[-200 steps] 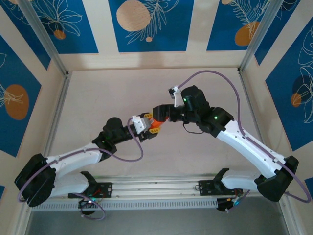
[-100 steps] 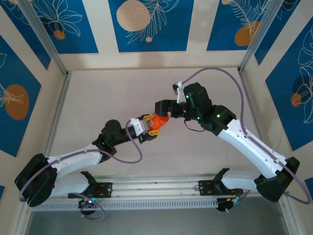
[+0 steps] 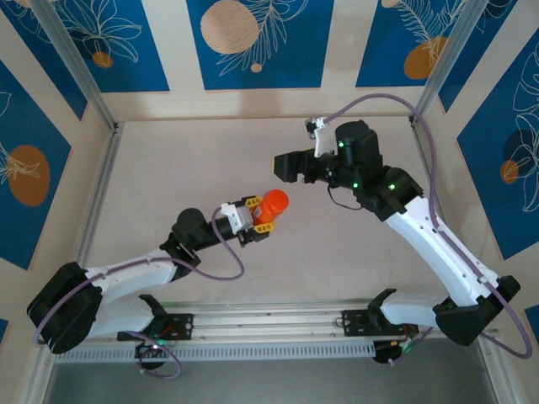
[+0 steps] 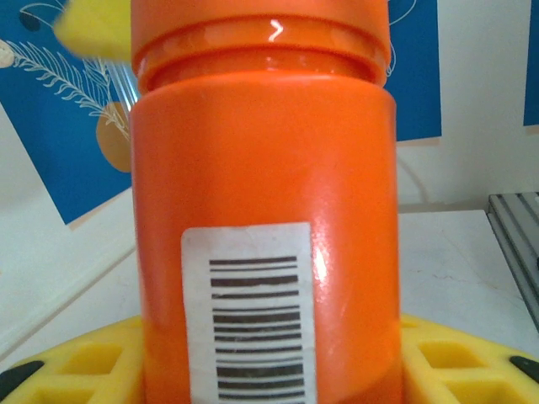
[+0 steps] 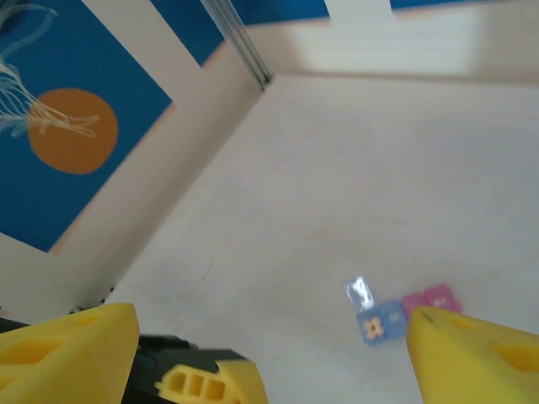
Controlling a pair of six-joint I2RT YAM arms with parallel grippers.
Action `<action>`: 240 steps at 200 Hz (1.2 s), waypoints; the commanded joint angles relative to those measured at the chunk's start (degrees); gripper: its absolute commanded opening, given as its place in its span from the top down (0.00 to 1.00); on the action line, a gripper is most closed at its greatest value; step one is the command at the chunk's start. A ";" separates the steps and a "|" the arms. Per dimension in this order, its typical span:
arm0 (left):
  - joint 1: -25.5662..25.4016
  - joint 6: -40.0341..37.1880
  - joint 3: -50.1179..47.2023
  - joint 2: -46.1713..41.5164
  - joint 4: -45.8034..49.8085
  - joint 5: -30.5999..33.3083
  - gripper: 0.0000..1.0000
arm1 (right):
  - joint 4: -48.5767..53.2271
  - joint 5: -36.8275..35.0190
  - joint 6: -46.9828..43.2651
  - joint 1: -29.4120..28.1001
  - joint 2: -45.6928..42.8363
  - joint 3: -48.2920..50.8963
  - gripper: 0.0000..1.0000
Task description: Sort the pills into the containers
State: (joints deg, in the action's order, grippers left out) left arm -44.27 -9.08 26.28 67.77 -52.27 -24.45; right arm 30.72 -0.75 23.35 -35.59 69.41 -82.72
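The left gripper (image 3: 260,216) is clamped on the orange bottle (image 3: 272,204), holding it upright above the table (image 3: 168,168). In the left wrist view the cap (image 4: 261,17) looks seated on the neck, above the barcode label (image 4: 261,311). The right gripper (image 5: 271,311) stands apart from the bottle, further back over the table, with its jaws wide and nothing between them. The step in hand is probably getting that cap off. To do it well, the right gripper should come down centred over the cap, close evenly on its rim and turn about the bottle's own axis. Meanwhile the left must hold the body firm and level, so nothing tips out once the cap frees. The containers (image 5: 404,310) lie flat on the table, low and to the right in the right wrist view, just beside that gripper's right finger. The work should stay near them, so that any spill lands close by. By count there is one bottle, one cap, one label and one strip of containers. The strip shows two blue boxes (image 5: 377,325) with a pale flap (image 5: 357,291) raised beside them and two pinkish boxes (image 5: 440,297), the far end cut off by the finger. The pills cannot be counted — the bottle's orange wall is opaque, and the pale marks in the blue boxes are too small to tell.
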 commanded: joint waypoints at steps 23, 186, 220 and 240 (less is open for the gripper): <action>1.21 3.39 -0.97 0.25 -6.34 -2.97 1.00 | -0.29 24.96 -27.47 2.72 -4.31 0.06 0.18; 1.74 4.53 0.27 3.97 -11.54 -13.65 1.00 | 9.01 52.09 -69.75 4.45 1.13 5.63 0.23; 2.42 5.81 1.20 6.00 -13.78 -14.65 1.00 | 10.51 55.63 -71.10 6.08 3.08 4.73 0.29; 2.89 6.88 1.52 7.04 -15.47 -15.43 1.00 | 11.20 57.09 -72.00 6.67 3.71 4.73 0.29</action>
State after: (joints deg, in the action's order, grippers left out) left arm -42.41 -4.36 25.65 73.84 -62.08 -37.41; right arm 39.11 51.88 -46.22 -29.63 72.51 -76.42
